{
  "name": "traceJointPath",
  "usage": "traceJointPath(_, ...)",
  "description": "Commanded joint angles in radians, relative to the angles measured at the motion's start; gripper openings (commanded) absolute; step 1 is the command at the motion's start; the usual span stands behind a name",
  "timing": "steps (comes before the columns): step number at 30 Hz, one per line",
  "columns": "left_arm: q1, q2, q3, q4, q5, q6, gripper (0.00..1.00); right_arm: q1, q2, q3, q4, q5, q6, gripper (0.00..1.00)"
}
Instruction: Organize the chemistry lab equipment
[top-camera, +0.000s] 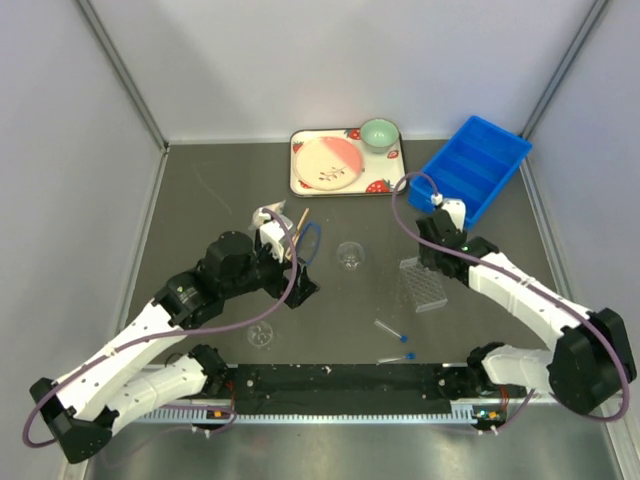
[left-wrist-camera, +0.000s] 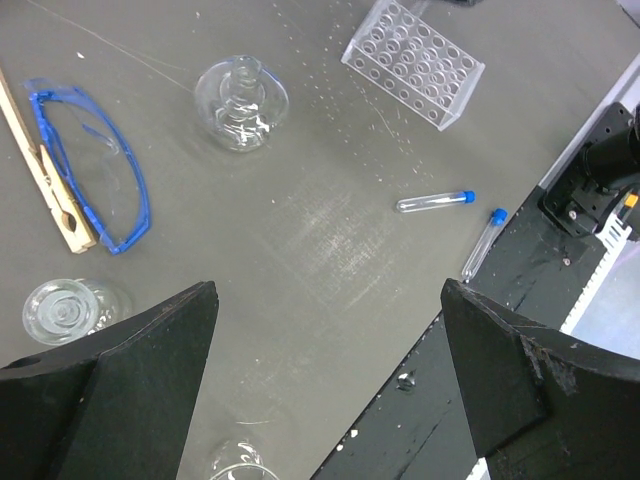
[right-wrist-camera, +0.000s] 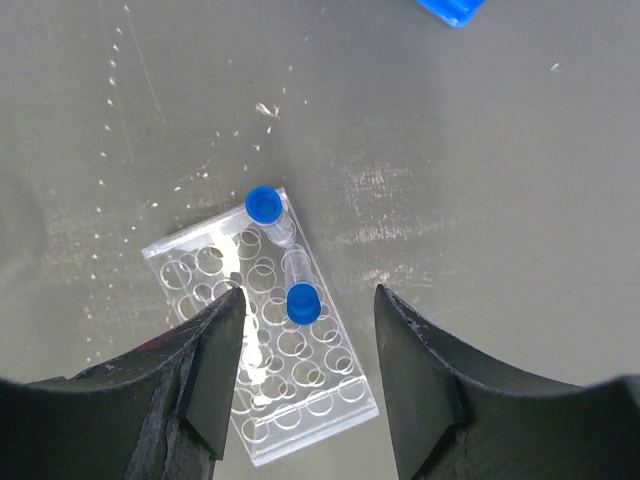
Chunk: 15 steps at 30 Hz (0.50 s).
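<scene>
Spread wide, the left gripper (left-wrist-camera: 328, 295) is held above the dark grey table (left-wrist-camera: 320, 230) with nothing between its fingers. A small clear glass dish (top-camera: 262, 335) is seen near the table's front edge, and a second small glass piece (left-wrist-camera: 65, 308) lies just beside one end of a thin wooden stick (left-wrist-camera: 40, 170) (peg-shaped in the left wrist view). A pair of blue-framed safety goggles is laid against that stick, touching it. Further right, a round clear glass flask (left-wrist-camera: 240, 100) stands alone, with a strawberry-print tray (top-camera: 300, 170) well behind it. One loose clear blue-capped tube (left-wrist-camera: 433, 201) and another loose tube (left-wrist-camera: 483, 243) lie flat near the front edge, close together but apart. A clear rectangular tube rack (right-wrist-camera: 320, 385) is set beyond them, with two more capped tubes (right-wrist-camera: 263, 205) standing in it. The right gripper (right-wrist-camera: 310, 300) is poised over the rack, its jaws parted around one tube's cap with a gap left at each side. A blue plastic bin (top-camera: 475, 165) sits at the far right.
</scene>
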<state>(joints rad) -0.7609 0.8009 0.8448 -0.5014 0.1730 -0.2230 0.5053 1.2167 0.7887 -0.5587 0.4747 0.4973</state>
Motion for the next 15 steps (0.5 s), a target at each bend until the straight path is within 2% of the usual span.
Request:
traceJointPath(1,-0.005,0.035,-0.007,0.017,0.059,0.031,0.99,-0.010,-0.103,0.106,-0.087,0.035,-0.017,0.54)
traceJointPath(7,-0.100,0.130,0.002,0.046,-0.006,0.027,0.99,-0.008,-0.250,0.187,-0.223,0.038,-0.037,0.56)
traceJointPath(8,-0.150,0.151,0.016,0.052,-0.048,0.028,0.99,-0.008,-0.264,0.208,-0.236,0.032,-0.040,0.56)
traceJointPath(10,-0.228,0.231,0.031,0.066,-0.104,0.031,0.98,-0.008,-0.304,0.227,-0.270,0.015,-0.043,0.56)
traceJointPath(15,-0.325,0.439,0.076,0.136,-0.165,0.057,0.98,-0.007,-0.351,0.253,-0.305,-0.047,-0.048,0.56)
